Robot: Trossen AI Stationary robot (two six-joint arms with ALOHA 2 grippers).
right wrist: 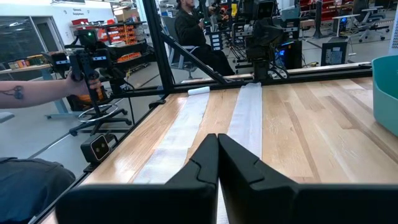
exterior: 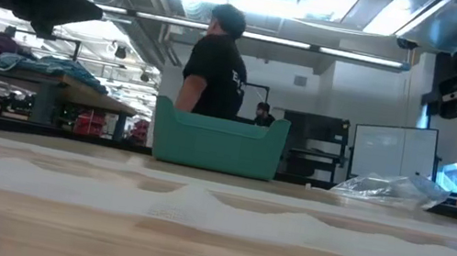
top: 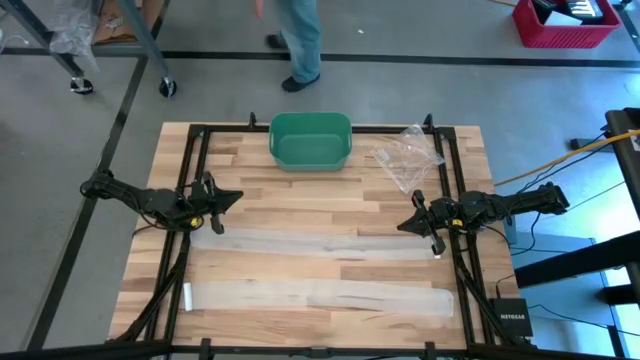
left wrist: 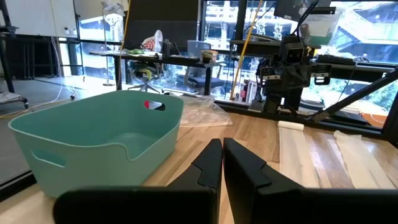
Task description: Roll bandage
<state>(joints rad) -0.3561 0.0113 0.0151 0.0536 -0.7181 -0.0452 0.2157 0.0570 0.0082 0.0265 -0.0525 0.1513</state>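
We see 2 thin, translucent white bandage strips (top: 320, 243) lying unrolled, flat and slightly rippled, across the lower middle of the wooden table (top: 300, 195). Left gripper (top: 232, 197) and right gripper (top: 405, 226) hover above, fingers together.

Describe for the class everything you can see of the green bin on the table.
The green bin is a teal, plastic-looking tub with rounded corners, a handle cutout in its end wall and a dip in its rim. It stands upright and looks empty, at the middle of the table's far edge. Only the tabletop touches it; neither gripper is near.
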